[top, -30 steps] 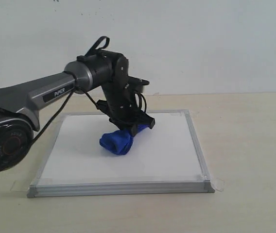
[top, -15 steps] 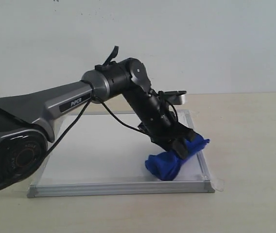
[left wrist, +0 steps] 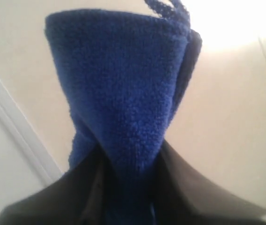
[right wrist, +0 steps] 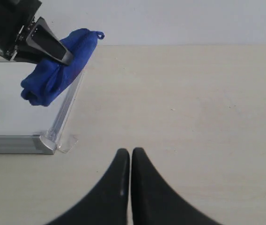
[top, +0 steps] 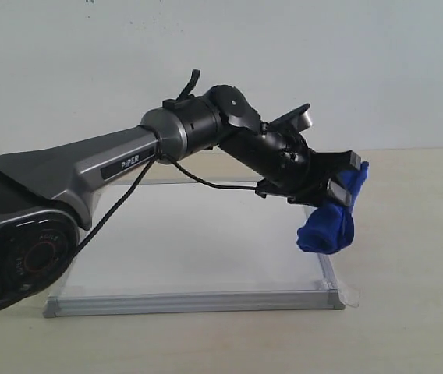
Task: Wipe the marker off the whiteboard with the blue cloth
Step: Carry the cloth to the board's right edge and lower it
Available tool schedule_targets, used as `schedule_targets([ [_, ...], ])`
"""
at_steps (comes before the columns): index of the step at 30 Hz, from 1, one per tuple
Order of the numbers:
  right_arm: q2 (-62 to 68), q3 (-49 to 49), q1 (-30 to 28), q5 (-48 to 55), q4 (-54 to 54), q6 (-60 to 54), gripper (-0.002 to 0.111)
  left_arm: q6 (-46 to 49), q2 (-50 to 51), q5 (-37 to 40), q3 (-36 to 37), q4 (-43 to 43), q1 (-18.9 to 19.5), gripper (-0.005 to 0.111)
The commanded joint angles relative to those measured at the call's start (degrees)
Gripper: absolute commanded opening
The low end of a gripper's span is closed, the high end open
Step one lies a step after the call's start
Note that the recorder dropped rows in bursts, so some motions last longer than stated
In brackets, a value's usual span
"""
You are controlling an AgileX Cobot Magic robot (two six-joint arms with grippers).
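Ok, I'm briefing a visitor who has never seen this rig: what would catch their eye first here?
The blue cloth, clamped in the left tool and hanging over the right edge of the whiteboard. Next, the big grey arm reaching in from the left. The right tool sits shut over the table, right of the board.

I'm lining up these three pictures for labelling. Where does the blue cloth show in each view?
Exterior view: blue cloth right of centre, over the right side of the whiteboard frame.
Left wrist view: blue cloth fills the middle, close up.
Right wrist view: blue cloth far off, over the same side rail.
Shared landmark: whiteboard frame.
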Motion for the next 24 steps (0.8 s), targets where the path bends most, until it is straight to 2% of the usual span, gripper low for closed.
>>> schedule_targets([
  [1,-0.30,-0.08,-0.29,-0.20,-0.37,0.00,0.001,-5.15,-0.71,-5.62,0.13,-2.17,-0.97,0.004],
  [7,-0.30,-0.08,-0.29,-0.20,-0.37,0.00,0.001,-12.44,-0.71,-8.86,1.47,-2.30,-1.81,0.004],
  [15,-0.30,-0.08,-0.29,-0.20,-0.37,0.00,0.001,-20.61,-0.71,-19.69,5.57,-2.44,-5.57,0.004],
  [24,-0.30,-0.08,-0.29,-0.20,-0.37,0.00,0.001,-23.85,-0.99,-24.92,8.60,-1.63,-6.85,0.004],
])
